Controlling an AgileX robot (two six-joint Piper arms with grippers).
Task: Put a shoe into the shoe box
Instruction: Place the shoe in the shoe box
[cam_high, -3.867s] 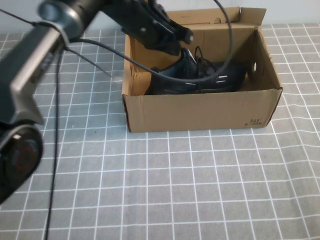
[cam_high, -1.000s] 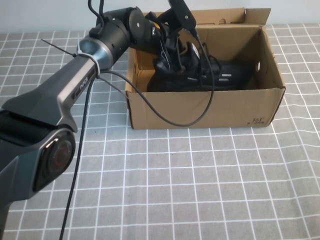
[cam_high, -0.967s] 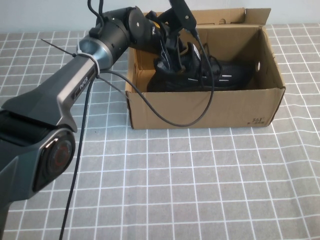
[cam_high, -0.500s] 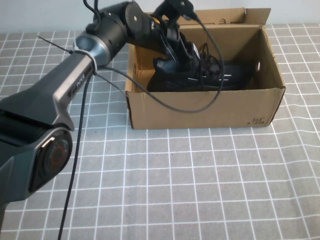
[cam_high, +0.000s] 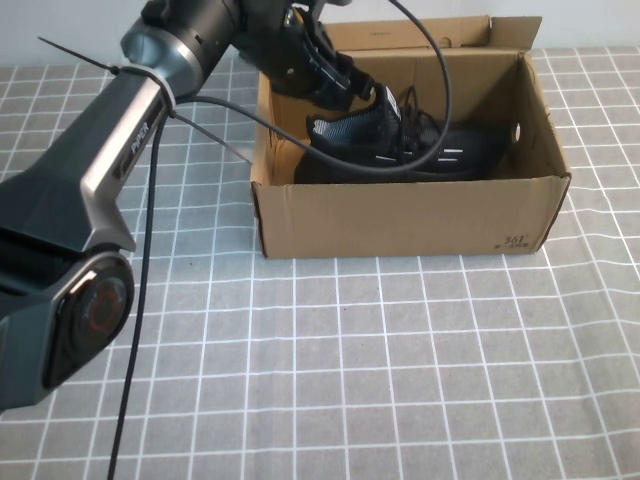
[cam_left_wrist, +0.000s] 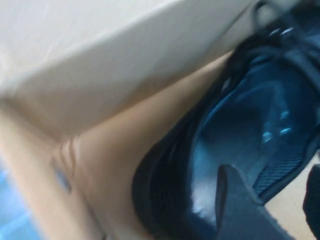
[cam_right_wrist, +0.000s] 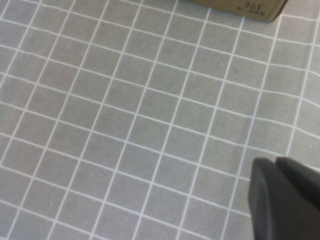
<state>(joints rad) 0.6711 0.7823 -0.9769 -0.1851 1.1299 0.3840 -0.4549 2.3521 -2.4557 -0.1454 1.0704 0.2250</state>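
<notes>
Grey tablecloth with white grid lines (cam_high: 400, 380) under all items. Large brown corrugated cardboard shoe box (cam_high: 400, 215) standing open on the cloth, lid flap folded back on the far side, small round hole in one end wall, small dark print at a near corner. Black knit sneaker with black laces, thin white side stripes and light grey lining (cam_high: 400, 150) lying inside the box, heel end just below the left gripper, toe end pointing away from it toward the holed end wall.

Left gripper (cam_high: 350, 85) reached over the box's far corner, above the sneaker's heel; fingers slightly apart, nothing clamped between them. Left wrist view: dark fingertips (cam_left_wrist: 240, 210) close over the shoe's collar (cam_left_wrist: 240, 135), box inner wall (cam_left_wrist: 100, 165) just beside.

Right gripper (cam_right_wrist: 282, 200) well apart from the box, above bare cloth (cam_right_wrist: 125, 115), fingers together, holding nothing; printed box corner (cam_right_wrist: 250, 7) visible beyond it.
</notes>
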